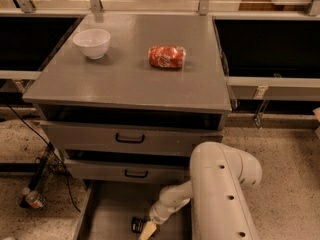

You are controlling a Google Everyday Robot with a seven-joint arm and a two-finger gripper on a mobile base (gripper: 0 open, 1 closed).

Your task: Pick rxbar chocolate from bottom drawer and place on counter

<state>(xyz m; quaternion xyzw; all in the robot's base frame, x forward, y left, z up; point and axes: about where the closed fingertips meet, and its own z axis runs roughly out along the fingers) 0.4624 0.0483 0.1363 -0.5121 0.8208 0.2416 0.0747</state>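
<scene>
Grey table (125, 84) carries a bowl (92, 42) and a red can (166, 57). Bottom drawer (107, 211) stands open, with the rxbar chocolate (137, 224) on its floor. Gripper (148, 229) is just beside it; whether it is apart or clamped cannot be told. Judged step: grasping. Next move calls for securing the bar, then lifting.

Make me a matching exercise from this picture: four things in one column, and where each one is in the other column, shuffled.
1. bowl
2. red can
3. rxbar chocolate
4. gripper

A. lying on its side on the counter
B. flat on the bottom drawer floor
C. low in that drawer, just right of the bar
D. upright, counter's back left

Pairs: 1-D, 2-A, 3-B, 4-C
</scene>
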